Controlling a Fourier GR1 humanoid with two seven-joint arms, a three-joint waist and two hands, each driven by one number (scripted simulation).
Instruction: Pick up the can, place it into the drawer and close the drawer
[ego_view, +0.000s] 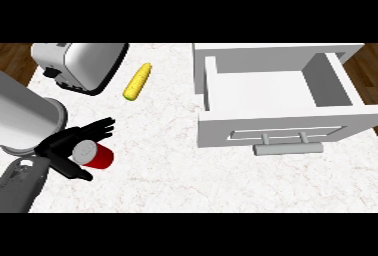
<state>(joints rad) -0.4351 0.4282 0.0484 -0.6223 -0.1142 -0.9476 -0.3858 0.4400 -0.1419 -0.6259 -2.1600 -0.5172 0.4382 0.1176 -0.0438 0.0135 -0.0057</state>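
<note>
Counter (170, 165) of pale marble carries one of each thing: one toaster, one corn cob, one can, one drawer. One robot hand shows, the left. At far left a large grey cylinder (26, 120) rises beside the left forearm (22, 185), and behind it the chrome toaster (77, 65) sits at the counter's back left corner, near the wooden floor (15, 57). The left robot hand (70, 145) is open, fingers and thumb stretched out on either side of the can, not yet closing round it. That can is red with a light grey lid, standing on the counter near the left front edge (whether it is lifted cannot be told). Further back lies the yellow corn cob (137, 81), tilted, well apart from the can. A broad bare stretch of counter runs rightward from the can to the drawer (277, 85), white, pulled wide open, its handle (288, 148) facing front.
</note>
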